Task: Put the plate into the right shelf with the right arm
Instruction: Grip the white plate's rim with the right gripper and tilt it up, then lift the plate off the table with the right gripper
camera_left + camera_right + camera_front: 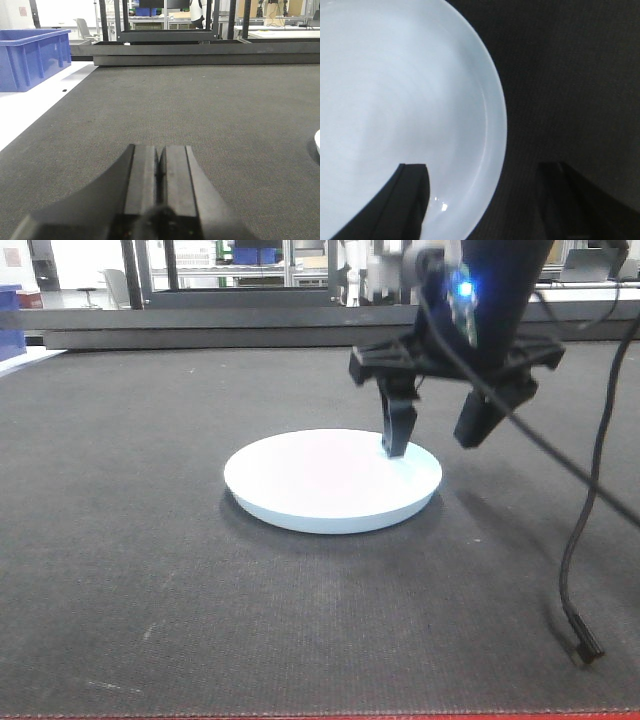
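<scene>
The white round plate point(320, 480) lies flat on the dark mat point(150, 570) at the table's middle. My right gripper point(435, 438) is open and straddles the plate's right rim: one finger point(398, 430) stands over the inside of the plate, the other point(480, 418) hangs outside it above the mat. In the right wrist view the plate point(395, 100) fills the left, with the right gripper point(485, 172) open across its rim. My left gripper point(161, 155) is shut and empty, well above the mat. The right shelf is out of view.
A blue plastic bin point(30, 57) stands on a white surface at the far left. A dark rail point(300, 335) runs along the table's back edge. A loose black cable point(590, 540) hangs at the right, its end resting on the mat.
</scene>
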{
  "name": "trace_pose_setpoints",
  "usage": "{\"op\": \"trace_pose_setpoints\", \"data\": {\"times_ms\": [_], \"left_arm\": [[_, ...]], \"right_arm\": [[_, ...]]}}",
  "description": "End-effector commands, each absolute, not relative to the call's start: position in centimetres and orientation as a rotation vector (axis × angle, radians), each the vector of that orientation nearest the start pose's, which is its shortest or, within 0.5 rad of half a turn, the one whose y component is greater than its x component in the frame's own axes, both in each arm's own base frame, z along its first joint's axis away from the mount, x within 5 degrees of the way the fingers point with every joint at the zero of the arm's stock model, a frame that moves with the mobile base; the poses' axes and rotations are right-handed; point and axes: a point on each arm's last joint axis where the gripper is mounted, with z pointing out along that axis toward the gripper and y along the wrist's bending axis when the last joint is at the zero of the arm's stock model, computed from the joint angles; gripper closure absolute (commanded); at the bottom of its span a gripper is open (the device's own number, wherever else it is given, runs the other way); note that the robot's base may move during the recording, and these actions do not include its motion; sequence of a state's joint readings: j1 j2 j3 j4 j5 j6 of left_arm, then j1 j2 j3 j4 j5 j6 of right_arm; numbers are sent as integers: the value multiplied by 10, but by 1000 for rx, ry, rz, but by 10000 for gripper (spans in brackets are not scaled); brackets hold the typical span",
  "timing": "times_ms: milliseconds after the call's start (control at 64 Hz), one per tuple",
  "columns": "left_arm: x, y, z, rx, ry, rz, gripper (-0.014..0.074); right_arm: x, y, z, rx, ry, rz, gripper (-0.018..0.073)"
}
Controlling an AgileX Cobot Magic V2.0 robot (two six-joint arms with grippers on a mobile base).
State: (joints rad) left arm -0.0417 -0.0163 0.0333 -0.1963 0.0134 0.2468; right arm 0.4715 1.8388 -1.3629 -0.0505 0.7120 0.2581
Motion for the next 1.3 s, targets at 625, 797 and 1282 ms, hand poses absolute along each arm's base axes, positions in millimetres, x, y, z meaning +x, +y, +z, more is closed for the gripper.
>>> {"op": "trace_pose_setpoints", "data": {"times_ms": [625, 797, 1282], "left_arm": [[55, -1, 207, 47, 1424, 18, 643], [55, -1, 207, 47, 1424, 18, 643], [55, -1, 207, 47, 1424, 18, 643]], "right_arm": [[370, 179, 225, -389, 2563, 120, 329], [369, 179, 233, -387, 2534, 129, 509], [300, 143, 302, -401, 2236, 197, 496]]}}
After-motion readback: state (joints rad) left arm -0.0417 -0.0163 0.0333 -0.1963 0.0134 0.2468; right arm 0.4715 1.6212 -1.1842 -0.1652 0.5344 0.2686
